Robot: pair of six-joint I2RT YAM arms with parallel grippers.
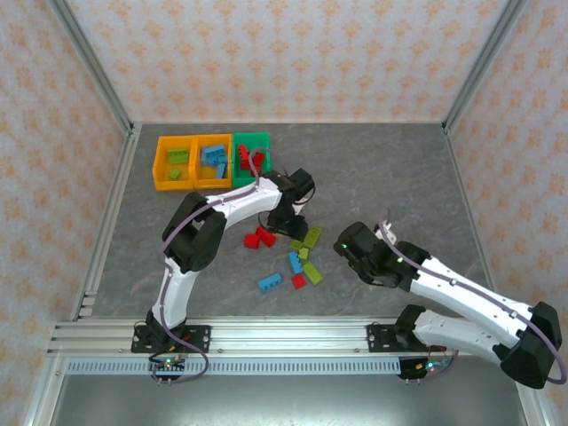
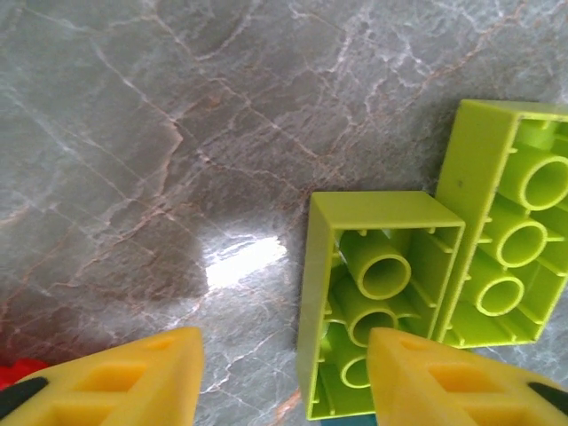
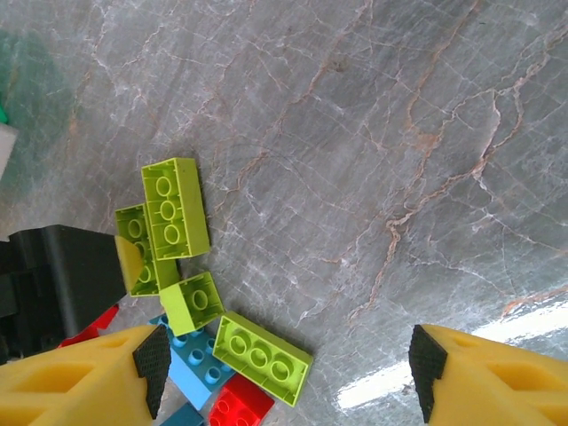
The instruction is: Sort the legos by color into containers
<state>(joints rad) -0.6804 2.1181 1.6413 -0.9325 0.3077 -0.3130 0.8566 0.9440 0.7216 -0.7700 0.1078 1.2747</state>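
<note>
Two lime green bricks [image 2: 377, 266] [image 2: 506, 231] lie upside down beside our left gripper [image 2: 284, 346], its jaws a little apart over the table [image 2: 177, 133], while our right gripper [image 3: 286, 355] gapes wide and empty.

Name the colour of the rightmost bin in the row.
The bin is green, clearest in the top external view.

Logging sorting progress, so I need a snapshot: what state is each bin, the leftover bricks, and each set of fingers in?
Left orange bin: open, holding green bricks.
Middle orange bin: open, holding blue bricks.
Green bin: open, holding red bricks.
Loose bricks: mixed colours, unsorted on the table.
Left fingers: apart, gripping nothing.
Right fingers: apart, gripping nothing.
</note>
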